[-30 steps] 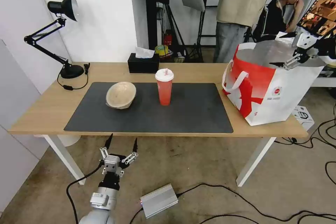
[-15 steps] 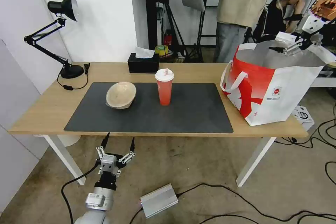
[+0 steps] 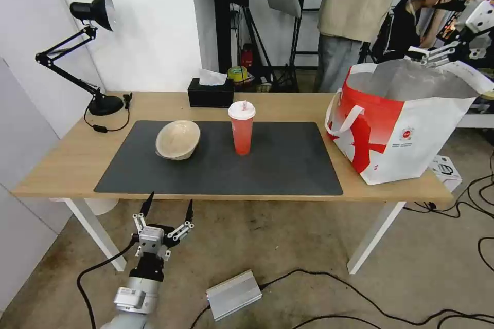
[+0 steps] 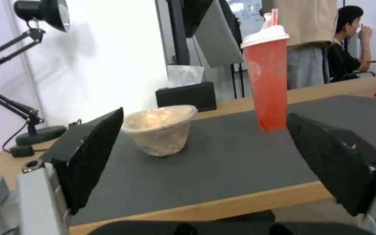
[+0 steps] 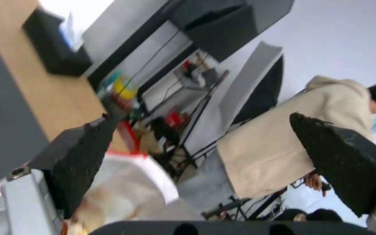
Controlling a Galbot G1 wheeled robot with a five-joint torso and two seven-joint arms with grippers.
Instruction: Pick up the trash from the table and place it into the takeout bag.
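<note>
Cup (image 3: 241, 128) stands upright near mid-mat (image 3: 288, 164), long axis vertical, lid + straw on top. Pulp bowl (image 3: 177, 139) sits on the mat to the cup's left, apart from it, upright on its base w/ the opening facing up. Bag (image 3: 401, 123) stands at the desk's (image 3: 62, 164) right end, just off the mat, mouth open upward, foil lining showing; contents can't be made out.

Left gripper (image 3: 165, 211) is in front of the desk's front edge, a little above table-top height, over the floor, fingertips pointing toward the desk; jaws spread wide, nothing in them. Right gripper (image 3: 422, 55) is up by the bag's far top rim, partly cut off at the frame edge; wrist view is blurred, jaws wide apart + empty.

Tissue box (image 3: 210, 93) at the back edge, lamp (image 3: 92, 10) at the left end.
</note>
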